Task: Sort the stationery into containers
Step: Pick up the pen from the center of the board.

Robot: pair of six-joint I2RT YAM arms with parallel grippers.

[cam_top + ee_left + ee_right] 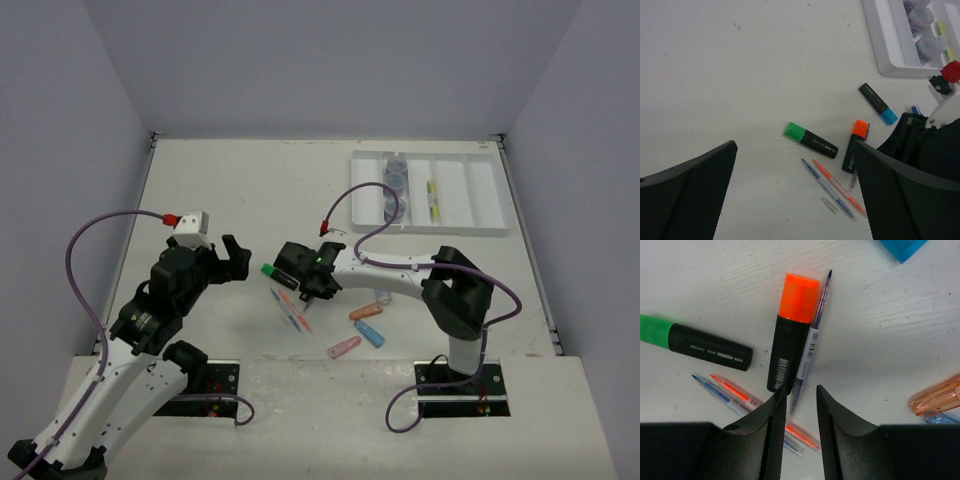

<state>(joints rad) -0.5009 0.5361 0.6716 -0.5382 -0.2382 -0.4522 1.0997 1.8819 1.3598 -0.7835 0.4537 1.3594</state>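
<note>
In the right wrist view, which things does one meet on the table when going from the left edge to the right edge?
green-capped highlighter → orange-capped highlighter → orange capsule piece

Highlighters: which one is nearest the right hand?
The orange-capped highlighter, its butt end at the right hand; the green-capped one lies aside, the blue-capped one farther off.

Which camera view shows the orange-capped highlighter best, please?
The right wrist view: the orange-capped highlighter lies close up near the middle, label visible. The left wrist view shows it small; in the top view the right gripper hides it.
</note>
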